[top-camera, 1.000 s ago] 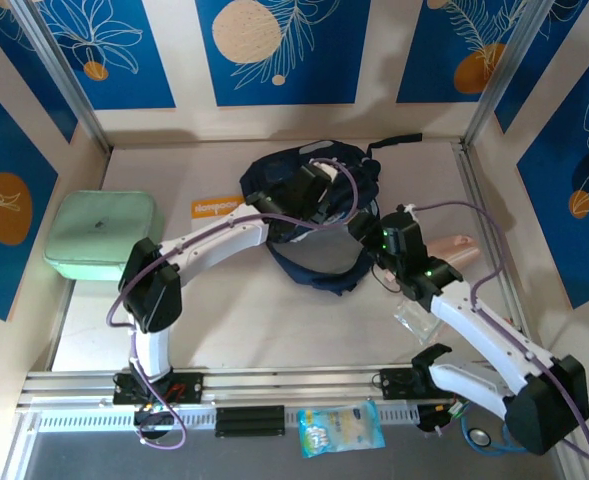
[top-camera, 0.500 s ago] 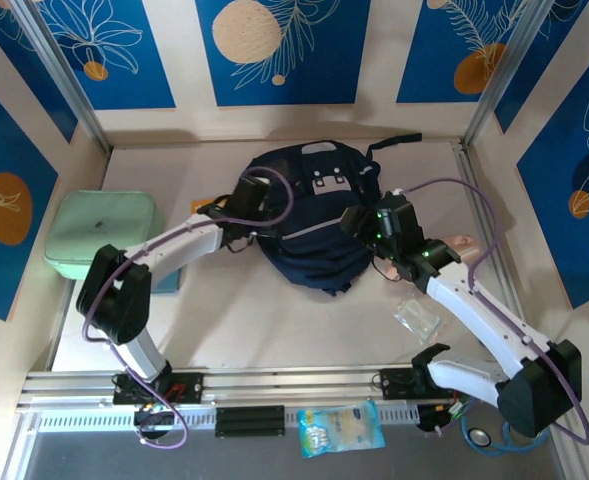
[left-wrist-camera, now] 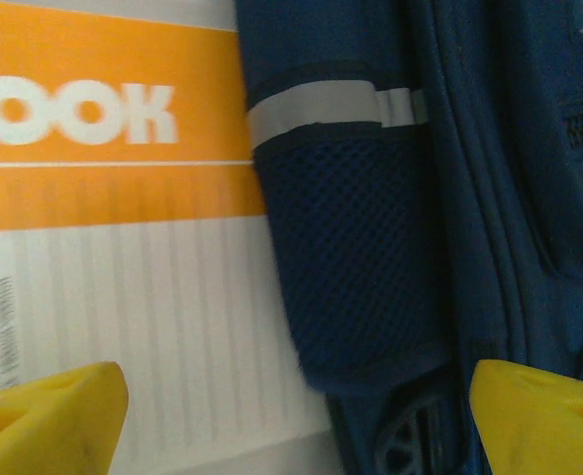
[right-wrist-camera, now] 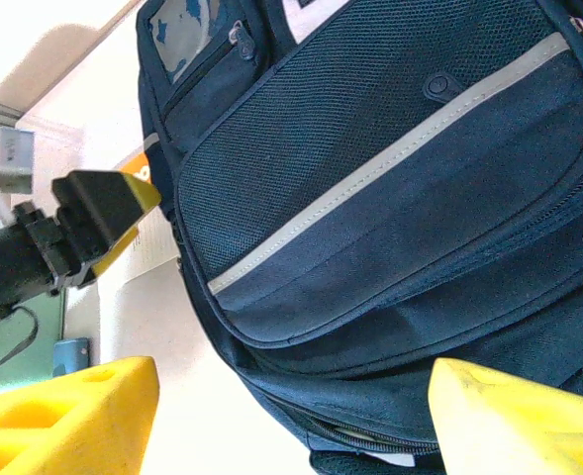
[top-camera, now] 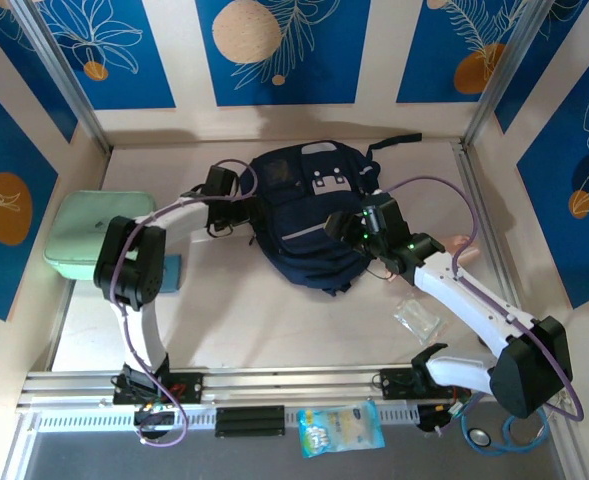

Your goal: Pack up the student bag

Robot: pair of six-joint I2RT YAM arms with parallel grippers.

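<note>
The student bag (top-camera: pixel 309 215), a dark navy backpack with a grey reflective stripe, lies flat in the middle of the table. My left gripper (top-camera: pixel 239 203) is at the bag's left side, open with nothing between its yellow fingertips (left-wrist-camera: pixel 48 416). Below it are the bag's mesh side pocket (left-wrist-camera: pixel 360 267) and an orange-and-white book (left-wrist-camera: pixel 103 129). My right gripper (top-camera: pixel 346 226) hovers open over the bag's front pocket (right-wrist-camera: pixel 370 168), its yellow pads (right-wrist-camera: pixel 68 416) spread wide apart. The left gripper's finger (right-wrist-camera: pixel 103 203) also appears in the right wrist view.
A mint green case (top-camera: pixel 104 238) sits at the left wall with a small blue item (top-camera: pixel 170 272) beside it. A clear plastic packet (top-camera: pixel 416 318) and a pink object (top-camera: pixel 464 245) lie to the right. A snack packet (top-camera: pixel 341 428) rests on the front rail.
The left gripper opened, let go of the bag and drew back to its left side. The bag dropped from bunched-up to flat. The right gripper shifted slightly left over it.
</note>
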